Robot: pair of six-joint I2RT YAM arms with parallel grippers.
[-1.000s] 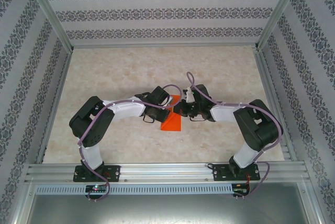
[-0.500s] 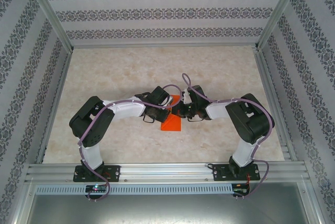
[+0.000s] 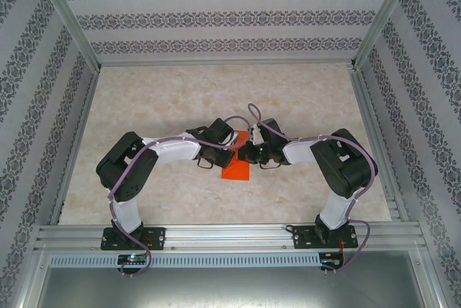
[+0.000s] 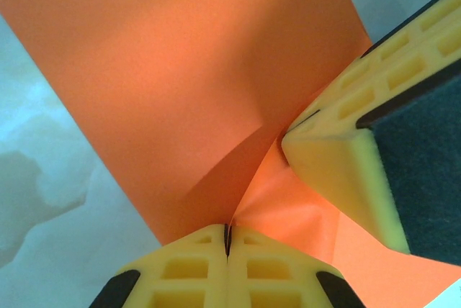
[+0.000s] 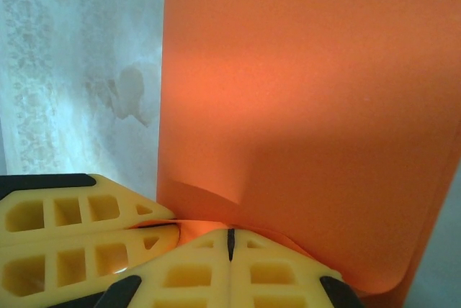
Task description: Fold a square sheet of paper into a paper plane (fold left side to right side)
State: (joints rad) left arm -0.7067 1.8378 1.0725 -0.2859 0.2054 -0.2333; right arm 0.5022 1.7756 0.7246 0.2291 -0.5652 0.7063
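The square sheet of paper [image 3: 235, 170] is bright orange-red and lies mid-table, partly folded, with one flap lifted. My left gripper [image 3: 231, 152] meets it from the left. In the left wrist view its jaws [image 4: 227, 240] are shut with the raised paper edge [image 4: 216, 106] pinched in the seam. My right gripper [image 3: 245, 153] comes in from the right, tip to tip with the left one. Its jaws [image 5: 231, 240] are shut, with the tip resting on the paper [image 5: 310, 106] at the base of the flap. The left fingers [image 5: 86, 234] show beside it, paper between them.
The marbled tabletop [image 3: 166, 99] is boxed in by patterned walls and aluminium posts. A metal rail [image 3: 230, 235] with both arm bases runs along the near edge. Both forearms lie low over the table on either side of the paper.
The right arm has come down a little, lowering its gripper beside the paper and the left gripper. The left arm and the paper have stayed put.
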